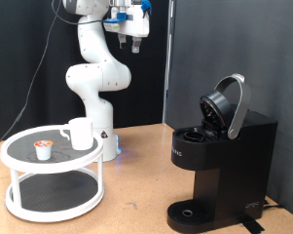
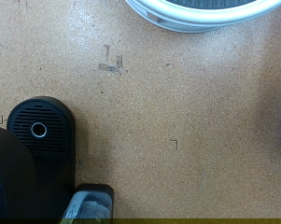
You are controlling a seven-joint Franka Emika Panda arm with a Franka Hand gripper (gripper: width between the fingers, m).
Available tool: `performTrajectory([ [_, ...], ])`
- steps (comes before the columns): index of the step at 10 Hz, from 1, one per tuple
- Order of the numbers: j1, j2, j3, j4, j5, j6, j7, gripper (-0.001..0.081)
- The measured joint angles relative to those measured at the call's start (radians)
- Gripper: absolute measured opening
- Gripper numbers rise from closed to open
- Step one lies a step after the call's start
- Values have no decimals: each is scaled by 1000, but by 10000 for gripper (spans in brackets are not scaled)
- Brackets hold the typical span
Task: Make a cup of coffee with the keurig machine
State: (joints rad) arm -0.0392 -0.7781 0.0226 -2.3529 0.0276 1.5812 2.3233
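Gripper (image 1: 133, 39) hangs high above the tabletop (image 1: 136, 166), near the exterior view's top, holding nothing that I can see; its fingers are apart. Over on the exterior view's left, the cup (image 1: 80, 133) stands upright on the upper tier of the white rack (image 1: 54, 185), with the coffee pod (image 1: 43, 149) just beside it. Off to the right, the keurig machine (image 1: 219, 156) stands with its lid (image 1: 227, 105) tipped open and its drip base (image 2: 41, 130) bare. Judging by this, nothing has been loaded. A careful worker would come straight down over whichever item is picked, keeping clear of its neighbour.
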Motion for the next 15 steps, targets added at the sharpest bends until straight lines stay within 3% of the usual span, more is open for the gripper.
performTrajectory([
  [2,-2,0,-13,-1,0,0,-9,734],
  [8,-59,6,-176,19,-79,-14,-164,734],
  [12,-68,12,-207,20,-101,-14,-212,734],
  [15,-94,15,-291,17,-173,-14,-320,734],
])
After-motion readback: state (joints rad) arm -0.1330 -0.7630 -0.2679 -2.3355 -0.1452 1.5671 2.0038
